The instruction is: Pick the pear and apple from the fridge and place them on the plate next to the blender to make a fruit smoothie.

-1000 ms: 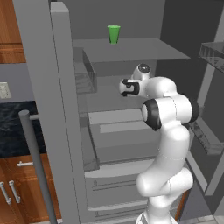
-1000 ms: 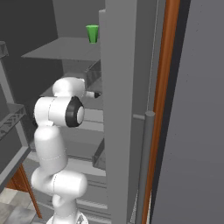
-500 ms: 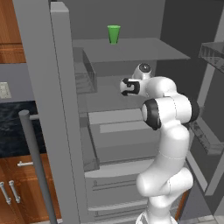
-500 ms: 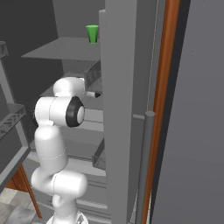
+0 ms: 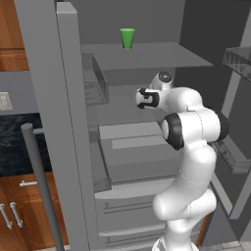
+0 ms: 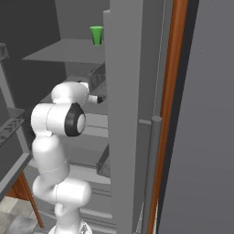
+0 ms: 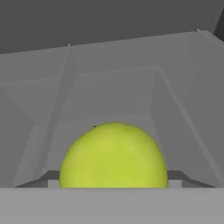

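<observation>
The pear (image 7: 113, 153), yellow-green and round, bulges up at the bottom of the hand view, close to the camera. My gripper (image 7: 113, 176) has a dark fingertip (image 7: 49, 176) against each side of it with no gap showing, so it is shut on the pear. In the left base view the gripper (image 5: 143, 98) reaches into the open fridge (image 5: 147, 56) at mid-shelf height, and the hand hides the pear there. From the right base view, the gripper (image 6: 97, 98) reaches behind the door edge. The apple, the plate and the blender are out of view.
A bright green cup (image 5: 127, 38) stands on the fridge's top shelf (image 6: 68, 49). The open door with its bar handle (image 5: 41, 186) stands to the left, and another door with a handle (image 6: 153, 173) is close on the right. Drawers (image 5: 132, 206) lie below the arm.
</observation>
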Robot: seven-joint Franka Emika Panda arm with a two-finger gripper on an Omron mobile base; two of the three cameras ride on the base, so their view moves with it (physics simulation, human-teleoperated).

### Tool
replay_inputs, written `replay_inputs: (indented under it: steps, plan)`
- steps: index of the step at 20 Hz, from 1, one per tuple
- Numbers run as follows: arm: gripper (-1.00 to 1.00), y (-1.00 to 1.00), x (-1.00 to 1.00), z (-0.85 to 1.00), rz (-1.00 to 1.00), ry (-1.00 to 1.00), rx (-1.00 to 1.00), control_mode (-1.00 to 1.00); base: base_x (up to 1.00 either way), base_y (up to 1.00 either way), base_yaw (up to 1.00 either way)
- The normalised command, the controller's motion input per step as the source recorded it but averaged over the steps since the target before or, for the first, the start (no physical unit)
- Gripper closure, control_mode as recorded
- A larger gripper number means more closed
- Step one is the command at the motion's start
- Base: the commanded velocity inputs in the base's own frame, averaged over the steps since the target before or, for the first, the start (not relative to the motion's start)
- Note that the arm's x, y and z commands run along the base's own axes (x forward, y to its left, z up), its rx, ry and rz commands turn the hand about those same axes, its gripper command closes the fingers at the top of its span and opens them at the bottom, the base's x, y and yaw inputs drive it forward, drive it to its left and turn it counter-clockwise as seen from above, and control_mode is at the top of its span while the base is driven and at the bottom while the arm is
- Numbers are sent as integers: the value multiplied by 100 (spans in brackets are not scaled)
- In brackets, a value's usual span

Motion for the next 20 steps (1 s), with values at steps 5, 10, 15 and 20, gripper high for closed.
replay_inputs:
  steps: [5,10,15,20]
  plan:
    - [100,8,-90,11,0,-32,-2,-100,0,0,0]
    - [100,22,-100,80,0,-26,-6,-100,0,0,0]
    - [100,32,-100,100,0,-1,-1,-100,0,0,0]
    - [100,34,-100,88,4,2,0,-100,0,0,0]
